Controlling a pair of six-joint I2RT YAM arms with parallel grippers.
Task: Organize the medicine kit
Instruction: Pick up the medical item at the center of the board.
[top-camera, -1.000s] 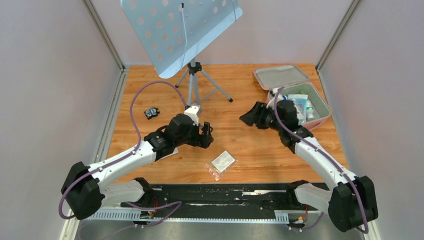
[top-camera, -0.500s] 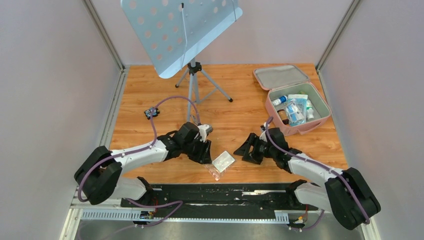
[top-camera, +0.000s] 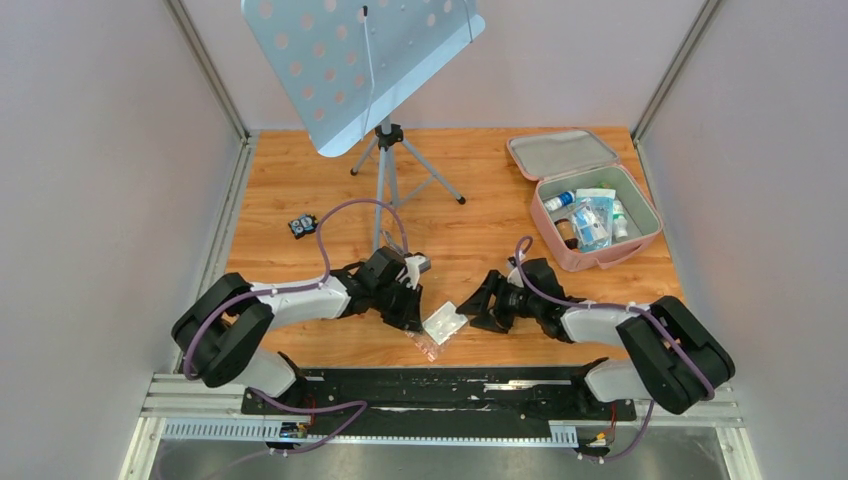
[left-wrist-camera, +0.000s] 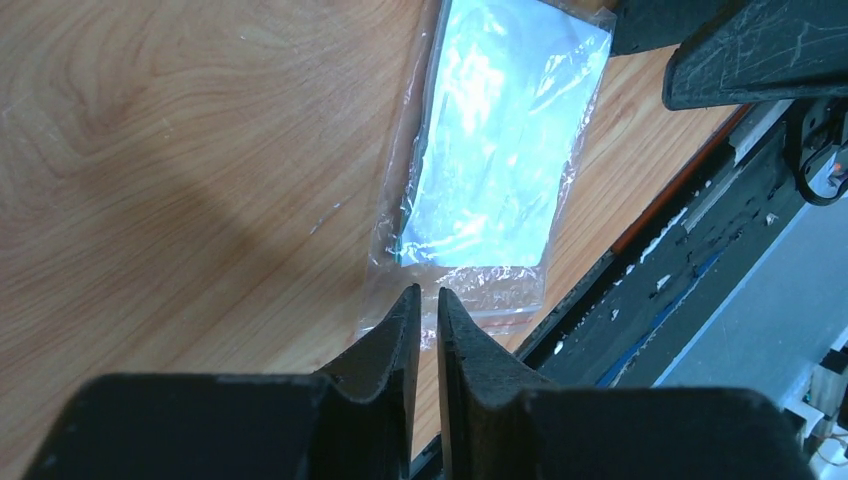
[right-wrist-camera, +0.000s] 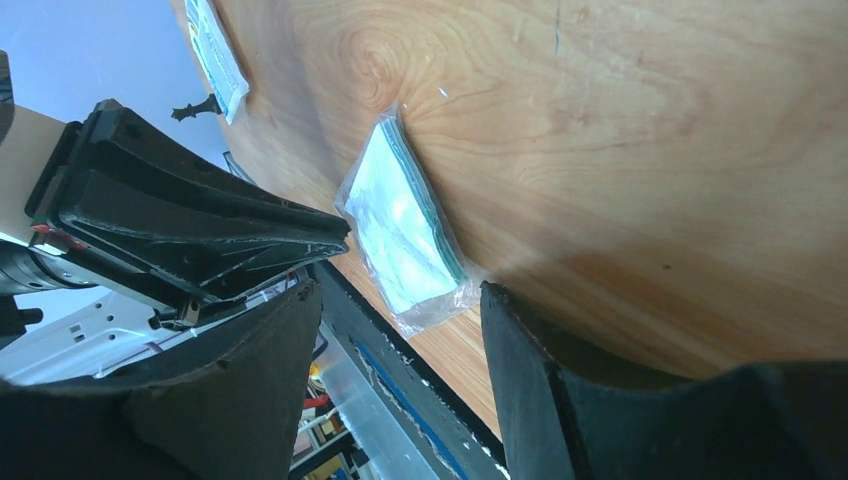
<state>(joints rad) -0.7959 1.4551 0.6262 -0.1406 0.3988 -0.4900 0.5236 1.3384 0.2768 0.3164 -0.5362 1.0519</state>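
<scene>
Seemingly for the kit (top-camera: 597, 260), the left gripper's (left-wrist-camera: 428, 292) nearly-pressed jaws are flanking the packet's (left-wrist-camera: 500, 130) edge, grip unclear, while the right gripper (right-wrist-camera: 400, 288) is hovering spread.

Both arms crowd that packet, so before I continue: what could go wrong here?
The left claw meets the packet only at its thin clear edge; it may slip. The open right claw is close opposite; they could collide. The packet lies near the front of the table and could slide off.
</scene>
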